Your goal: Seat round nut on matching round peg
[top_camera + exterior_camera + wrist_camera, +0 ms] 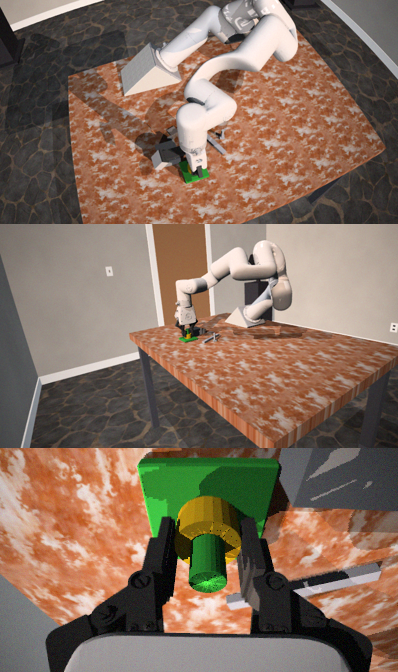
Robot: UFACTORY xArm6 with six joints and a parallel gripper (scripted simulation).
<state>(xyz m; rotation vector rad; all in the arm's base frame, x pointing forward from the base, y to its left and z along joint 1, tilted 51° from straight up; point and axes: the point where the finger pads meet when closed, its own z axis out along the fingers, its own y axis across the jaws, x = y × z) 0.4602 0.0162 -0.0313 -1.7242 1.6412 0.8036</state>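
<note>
- I see the pincer pointing straight down, its two dark fingers clamped on the yellow round nut, one finger on each side of it.
- In the wrist view, the round nut encircles the green round peg, and the peg's top stands up through the nut's hole between the fingers.
- Directly below the pincer, I see the green base of the peg lying flat on the worktop. The nut sits low on the peg, close to the base; I cannot tell whether it touches it.
- In the exterior view, the nut shows just above the green base, between the fingertips.
- Just beside the pincer, on the side away from the worktop's edge, a dark grey block stands next to the base.
- Near the pincer on the other side, a grey bar-shaped part lies on the worktop.
- Well apart from the pincer, the arm's wedge-shaped mount rests on the worktop.
</note>
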